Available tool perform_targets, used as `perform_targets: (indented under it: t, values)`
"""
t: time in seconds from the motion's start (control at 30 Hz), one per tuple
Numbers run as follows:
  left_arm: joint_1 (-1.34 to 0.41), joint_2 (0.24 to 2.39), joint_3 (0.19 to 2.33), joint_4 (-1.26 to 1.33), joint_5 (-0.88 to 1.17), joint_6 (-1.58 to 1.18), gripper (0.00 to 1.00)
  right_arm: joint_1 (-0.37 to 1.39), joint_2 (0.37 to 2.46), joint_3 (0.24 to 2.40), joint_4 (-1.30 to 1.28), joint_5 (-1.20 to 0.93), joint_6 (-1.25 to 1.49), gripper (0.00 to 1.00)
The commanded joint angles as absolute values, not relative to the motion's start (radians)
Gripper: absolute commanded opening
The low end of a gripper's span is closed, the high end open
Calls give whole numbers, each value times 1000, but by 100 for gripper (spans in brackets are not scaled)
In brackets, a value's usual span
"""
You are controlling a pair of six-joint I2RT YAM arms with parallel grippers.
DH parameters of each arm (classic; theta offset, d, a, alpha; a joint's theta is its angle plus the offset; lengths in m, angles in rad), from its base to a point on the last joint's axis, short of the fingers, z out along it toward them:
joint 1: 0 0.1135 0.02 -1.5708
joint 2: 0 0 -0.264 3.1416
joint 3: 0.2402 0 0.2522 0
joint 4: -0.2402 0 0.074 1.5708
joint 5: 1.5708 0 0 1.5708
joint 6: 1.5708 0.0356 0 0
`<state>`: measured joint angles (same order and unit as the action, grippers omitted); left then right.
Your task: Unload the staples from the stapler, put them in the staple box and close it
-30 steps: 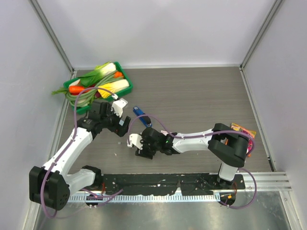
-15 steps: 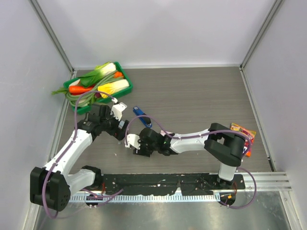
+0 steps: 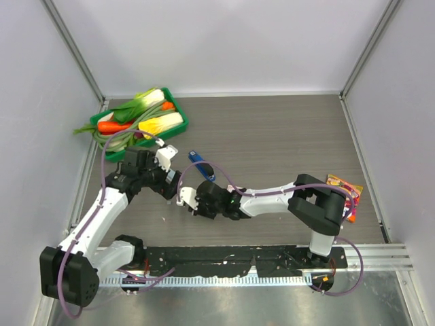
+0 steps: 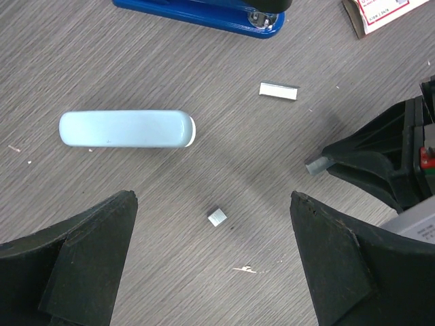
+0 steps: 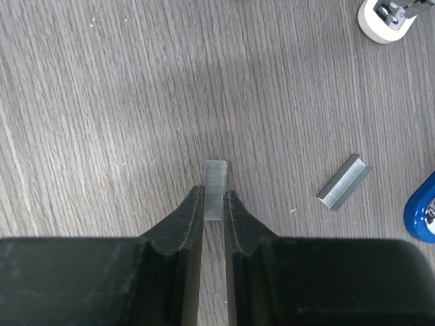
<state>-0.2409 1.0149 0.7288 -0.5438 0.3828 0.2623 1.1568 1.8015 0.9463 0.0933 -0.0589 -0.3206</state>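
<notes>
In the right wrist view a short silvery strip of staples [image 5: 215,187] lies on the wooden table, and my right gripper [image 5: 215,201] is shut on it, one pad against each long side. A second strip [image 5: 344,180] lies loose to its right, apart from the fingers. The blue stapler [image 4: 204,10] shows at the top of the left wrist view, with a pale blue stapler [image 4: 126,129] below it. My left gripper [image 4: 212,200] hangs wide open above a tiny staple piece [image 4: 217,217] and holds nothing. From above, the two grippers meet near the blue stapler [image 3: 199,163].
A green tray [image 3: 178,109] of toy vegetables stands at the back left. A red and white packet [image 4: 377,10] lies near the blue stapler. An orange snack packet [image 3: 345,187] sits by the right arm's elbow. Another staple strip [image 4: 279,90] lies on the wood.
My right gripper's jaws have closed from wide apart onto the staple strip and shifted slightly left. The left arm has barely moved, still open.
</notes>
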Motion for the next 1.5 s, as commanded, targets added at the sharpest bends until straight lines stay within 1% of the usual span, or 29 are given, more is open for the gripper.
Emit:
perform_targets:
  t: [0.0,0.03,0.07,0.1,0.13,0.27,0.37,0.4,0.43,0.47,0.5,0.6,0.63,0.73,0.77,0.83,0.87,0.97,1.07,1.17,1.3,1.47]
  values:
    - [-235,996,733,-560,429,293,100,1161,1775,920,55,-41,-215,15]
    - [-236,993,735,-560,431,293,100,1160,1770,919,60,-26,-198,10]
    - [-235,992,735,-551,425,284,100,1158,1767,917,61,-18,-181,8]
    - [-236,992,741,-546,423,285,100,1155,1763,917,63,-14,-138,4]
    - [-239,1000,747,-546,423,285,100,1144,1746,914,69,-15,-115,3]
    - [-259,1014,807,-566,422,314,100,1105,1666,890,91,-63,-2,1]
    - [-279,1028,859,-580,414,342,92,1053,1580,868,109,-132,121,1]
    - [-285,1035,899,-600,419,350,90,1039,1560,865,121,-155,152,1]
    - [-297,1040,925,-629,423,395,91,1025,1536,862,124,-179,176,1]
    - [-304,1035,952,-690,423,425,97,999,1517,862,126,-219,220,1]
    - [-311,1022,995,-710,417,460,100,986,1487,862,127,-241,238,1]
    - [-321,953,1058,-833,443,682,100,936,1445,864,149,-331,320,1]
    - [-322,930,1052,-841,454,812,100,922,1440,862,161,-356,346,1]
    - [-324,822,947,-804,495,986,100,891,1433,865,218,-466,439,1]
    - [-325,789,868,-716,508,1020,100,884,1434,868,231,-491,458,1]
    - [-336,701,786,-603,532,1038,100,867,1440,871,273,-561,521,1]
    - [-337,677,709,-501,538,1072,100,862,1440,871,285,-580,544,1]
    - [-357,588,590,-335,578,1121,100,853,1439,873,330,-649,597,1]
    - [-364,523,487,-186,629,1227,100,848,1436,870,354,-687,630,1]
    - [-364,505,437,-75,659,1272,100,845,1442,867,380,-707,649,1]
    - [-365,474,391,9,733,1337,91,835,1465,851,480,-759,735,1]
    - [-367,425,357,25,799,1439,85,824,1488,848,561,-776,813,1]
